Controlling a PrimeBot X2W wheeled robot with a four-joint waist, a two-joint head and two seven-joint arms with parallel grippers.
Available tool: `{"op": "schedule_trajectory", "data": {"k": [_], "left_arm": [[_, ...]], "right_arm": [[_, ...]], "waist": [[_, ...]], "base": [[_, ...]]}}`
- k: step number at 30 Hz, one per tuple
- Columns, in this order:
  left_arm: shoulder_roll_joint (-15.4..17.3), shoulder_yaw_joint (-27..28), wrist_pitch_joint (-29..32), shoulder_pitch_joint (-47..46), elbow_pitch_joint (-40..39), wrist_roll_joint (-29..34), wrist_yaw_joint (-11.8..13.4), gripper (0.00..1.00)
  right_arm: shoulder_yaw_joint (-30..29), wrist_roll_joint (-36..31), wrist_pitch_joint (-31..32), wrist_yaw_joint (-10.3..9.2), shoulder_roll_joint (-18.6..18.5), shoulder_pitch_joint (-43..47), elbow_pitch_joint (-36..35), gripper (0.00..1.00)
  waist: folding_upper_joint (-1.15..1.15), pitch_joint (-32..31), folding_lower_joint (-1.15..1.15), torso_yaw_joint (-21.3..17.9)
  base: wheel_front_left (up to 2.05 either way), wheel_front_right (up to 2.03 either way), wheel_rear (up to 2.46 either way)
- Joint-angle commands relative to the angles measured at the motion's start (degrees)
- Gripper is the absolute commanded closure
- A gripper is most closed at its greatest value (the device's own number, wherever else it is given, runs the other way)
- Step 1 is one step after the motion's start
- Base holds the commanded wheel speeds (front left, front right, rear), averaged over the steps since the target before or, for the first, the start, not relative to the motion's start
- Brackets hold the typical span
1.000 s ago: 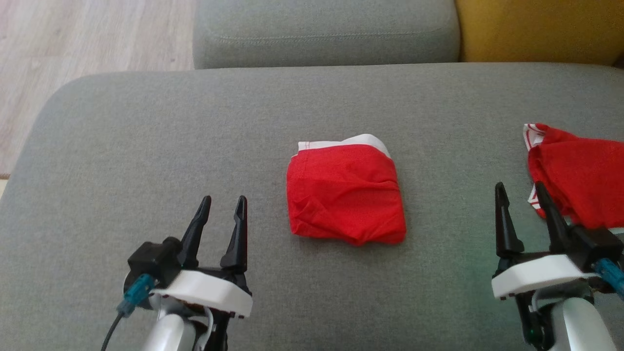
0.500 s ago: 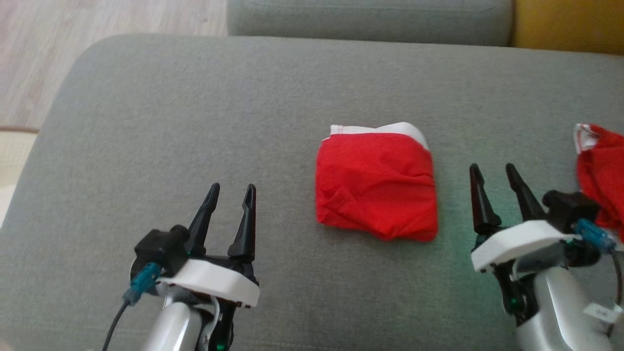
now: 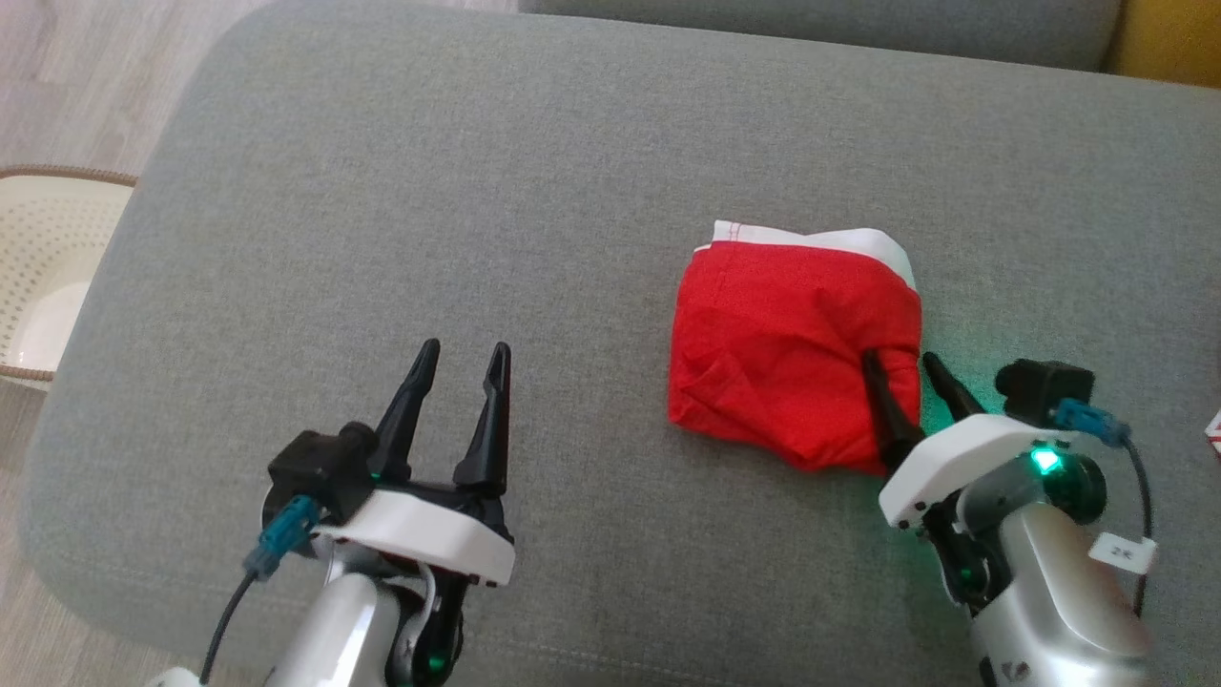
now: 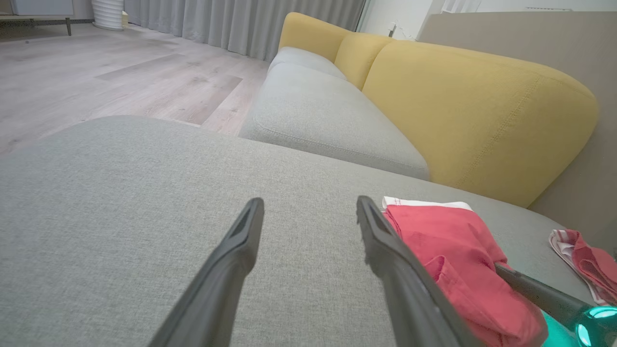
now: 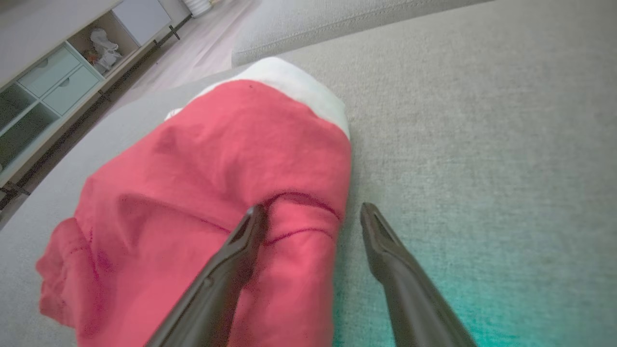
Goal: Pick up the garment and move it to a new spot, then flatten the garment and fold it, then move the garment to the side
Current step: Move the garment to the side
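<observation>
A folded red garment [image 3: 792,348] with a white waistband lies on the grey sofa cushion [image 3: 477,191], right of centre. My right gripper [image 3: 901,361] is open at the garment's right edge: one finger rests over the red cloth, the other over bare cushion. The right wrist view shows the garment [image 5: 212,183] with its right edge between the fingers of that gripper [image 5: 311,212]. My left gripper [image 3: 463,351] stands open over bare cushion, well left of the garment. In the left wrist view the left gripper [image 4: 308,205] is open, with the garment [image 4: 453,250] to its right.
A second red and white garment [image 4: 585,262] lies further right on the cushion. A pale perforated basket [image 3: 48,272] stands on the floor off the cushion's left edge. Yellow sofa backs [image 4: 472,106] and another grey seat [image 4: 328,111] lie beyond. A cabinet [image 5: 53,77] stands across the floor.
The head camera has swung so everything shifts right and up. My right gripper has moved left onto the folded garment's right edge. The left gripper keeps its pose.
</observation>
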Motion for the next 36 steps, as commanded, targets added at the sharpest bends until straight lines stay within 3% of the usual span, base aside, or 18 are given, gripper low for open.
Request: {"op": "schedule_trajectory", "data": {"k": [1, 4, 5, 6, 12, 19, 22, 29, 33, 36], "left_arm": [[0.1, 1.4, -0.7, -2.7, -1.7, -0.4, 0.2, 0.0], [0.1, 1.4, -0.7, -3.0, -1.7, -0.3, 0.3, 0.0], [0.1, 1.4, -0.7, -3.0, -1.7, -0.2, 0.3, 0.0], [0.1, 1.4, -0.7, -3.0, -1.7, -0.2, 0.4, 0.0], [0.1, 2.0, -0.7, -2.8, -1.6, 0.2, 0.3, 0.0], [0.1, 2.6, -0.7, -2.5, -2.1, 0.5, 0.0, 0.0], [0.1, 2.8, -0.7, -3.1, -2.6, 0.9, -0.2, 0.0], [0.1, 3.5, -0.7, -5.6, -3.1, 1.8, -1.2, 0.0], [0.1, 3.8, -0.7, -7.4, -3.2, 2.4, -1.9, 0.0], [0.1, 3.9, -0.7, -8.8, -3.2, 2.7, -2.3, 0.0]], "right_arm": [[1.7, 0.0, 0.0, -0.05, 0.0, -2.2, -1.1, 0.0], [2.7, -0.4, 0.6, -0.05, 0.0, -3.4, 1.6, 0.0], [3.2, -0.8, 0.7, -0.05, 0.0, -3.8, 2.4, 0.33], [3.7, -1.9, 0.4, -0.05, 0.0, -4.2, 2.9, 1.0], [6.1, -13.3, -4.7, -0.05, -2.1, -6.0, 3.4, 1.0], [9.6, -23.4, -8.9, -0.05, -9.3, -6.3, -1.5, 1.0], [13.3, -24.5, -8.5, -0.05, -16.2, -6.5, -7.0, 1.0], [18.9, -18.8, -3.7, -0.05, -32.6, -8.0, -17.1, 1.0], [20.6, -14.9, -0.3, -0.05, -41.7, -8.9, -19.5, 1.0], [20.2, -12.1, 1.8, -0.05, -46.2, -9.5, -19.6, 1.0]], "waist": [[0.0, 0.1, -0.01, 0.1], [0.0, 0.4, -0.01, 0.2], [0.0, 0.4, -0.01, 0.1], [0.0, 0.5, -0.01, 0.0], [0.0, -0.2, -0.01, -2.4], [0.0, -1.0, -0.01, -7.3], [0.0, -0.2, -0.01, -10.6], [0.0, 3.5, -0.01, -15.5], [0.0, 6.2, -0.01, -17.4], [0.0, 8.2, -0.01, -18.0]], "base": [[0.0, 0.0, 0.0], [0.0, 0.0, 0.0], [0.0, 0.0, 0.0], [0.0, 0.0, 0.0], [0.0, 0.0, 0.0], [0.0, 0.0, 0.0], [0.0, 0.0, 0.0], [0.0, 0.0, 0.0], [0.0, 0.0, 0.0], [0.0, 0.0, 0.0]]}}
